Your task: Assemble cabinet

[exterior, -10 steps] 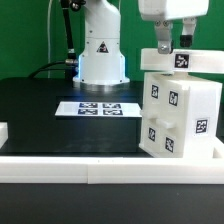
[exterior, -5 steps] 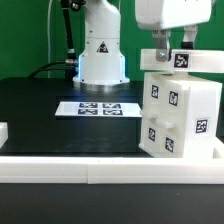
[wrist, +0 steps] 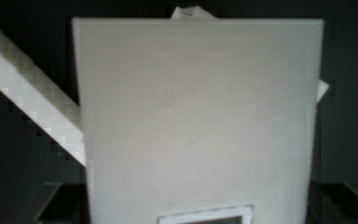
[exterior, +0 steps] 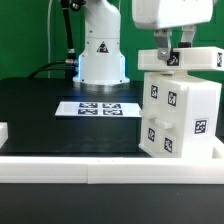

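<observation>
The cabinet point(exterior: 178, 112), a white tagged box, stands on the black table at the exterior view's right, against the front rail. A flat white tagged panel point(exterior: 200, 58) lies across its top. My gripper point(exterior: 172, 50) comes down from above and is shut on this panel, one finger on each side. In the wrist view the panel point(wrist: 197, 110) fills the middle, with a tag at its near end. My gripper point(wrist: 197, 205) straddles it, and the dark fingers point(wrist: 44, 200) show at its two edges. The cabinet below is hidden in the wrist view.
The marker board point(exterior: 98, 107) lies flat mid-table in front of the robot base point(exterior: 100, 50). A long white rail point(exterior: 90, 165) runs along the table's front edge. A small white block point(exterior: 3, 130) sits at the exterior view's left edge. A white bar point(wrist: 25, 85) crosses the wrist view diagonally.
My gripper has moved down a little, and the panel's tag is now partly hidden behind the fingers. The cabinet has barely moved.
</observation>
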Available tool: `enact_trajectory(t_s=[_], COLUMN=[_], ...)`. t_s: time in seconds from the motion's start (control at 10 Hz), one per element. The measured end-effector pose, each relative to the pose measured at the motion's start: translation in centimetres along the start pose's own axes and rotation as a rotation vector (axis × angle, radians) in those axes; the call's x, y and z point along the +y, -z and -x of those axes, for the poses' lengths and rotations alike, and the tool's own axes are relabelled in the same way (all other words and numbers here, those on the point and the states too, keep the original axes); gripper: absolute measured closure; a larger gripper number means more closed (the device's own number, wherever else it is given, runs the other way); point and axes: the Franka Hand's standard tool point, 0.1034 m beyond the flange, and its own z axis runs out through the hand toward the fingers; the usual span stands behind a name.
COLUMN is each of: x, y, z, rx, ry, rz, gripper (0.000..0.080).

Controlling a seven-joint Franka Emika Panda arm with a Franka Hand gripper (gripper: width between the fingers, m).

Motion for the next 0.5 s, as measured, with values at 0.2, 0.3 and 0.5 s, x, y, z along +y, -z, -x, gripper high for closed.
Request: enact_trajectory(t_s=[0.2, 0.3, 0.5], x=[-0.04, -0.03, -0.04], y=[0.0, 0.0, 0.01], z=[-0.05, -0.05, -0.08], rx=[0.002, 0.002, 0.003], ry=[-0.124, -0.212, -0.345], rz=[-0.001, -0.001, -0.001], gripper=[0.0232, 0.0232, 0.0232])
